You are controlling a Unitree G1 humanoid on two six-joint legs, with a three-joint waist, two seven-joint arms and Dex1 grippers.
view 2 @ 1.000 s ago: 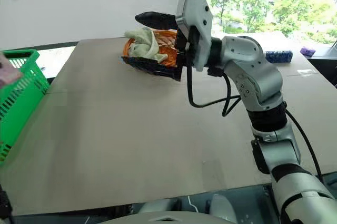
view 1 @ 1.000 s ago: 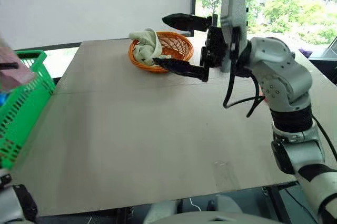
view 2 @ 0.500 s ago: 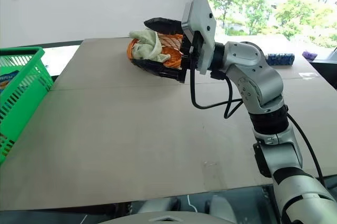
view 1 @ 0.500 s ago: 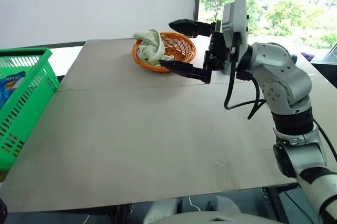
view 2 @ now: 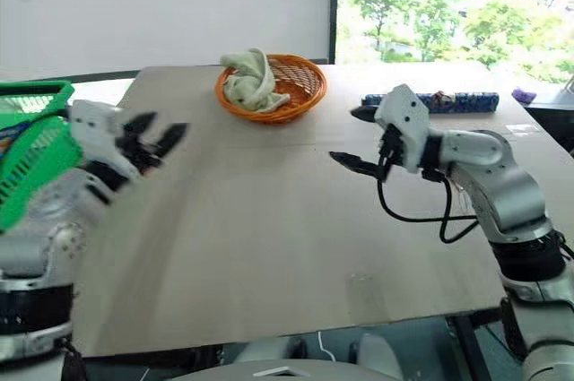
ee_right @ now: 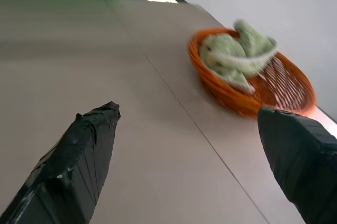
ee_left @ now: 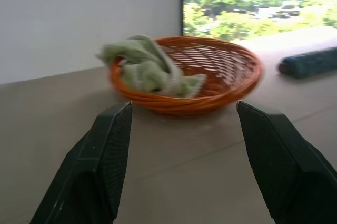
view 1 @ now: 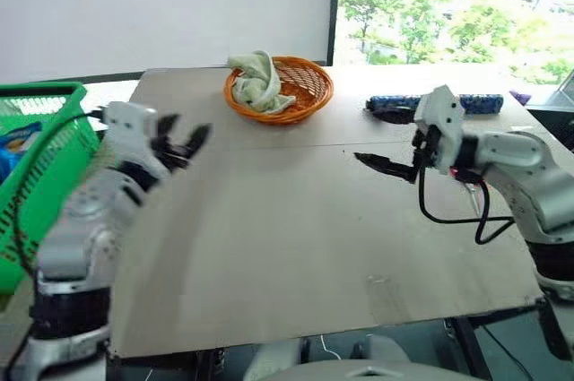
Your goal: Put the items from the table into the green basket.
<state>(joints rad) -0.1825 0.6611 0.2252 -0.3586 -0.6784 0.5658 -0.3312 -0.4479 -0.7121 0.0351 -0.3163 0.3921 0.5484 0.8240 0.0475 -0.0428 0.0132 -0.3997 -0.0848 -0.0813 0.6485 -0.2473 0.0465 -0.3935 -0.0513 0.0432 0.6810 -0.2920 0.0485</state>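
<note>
**Both Grippers Empty Above the Table, Green Basket at the Left Edge**

Seen over the grey-brown table (view 1: 296, 246): left gripper (view 1: 182, 143) raised above the left side of the tabletop, black fingers (ee_left: 105, 155) spread apart, nothing between them, aimed toward the round orange woven basket (view 1: 300, 85) at the far edge. Right gripper (view 1: 384, 137) hovering over the right half of the table, jaws gaping wide and empty, pointed leftward. Pale green cloth (view 1: 257, 81) draped in the orange basket and over its rim. Long dark-blue patterned roll (view 1: 430, 103) lying on the far right of the table, behind the right arm. Green basket (view 1: 49, 143) standing at the table's left edge, partly hidden by the left arm, with something blue and white (view 1: 18, 137) inside, too small to identify.
</note>
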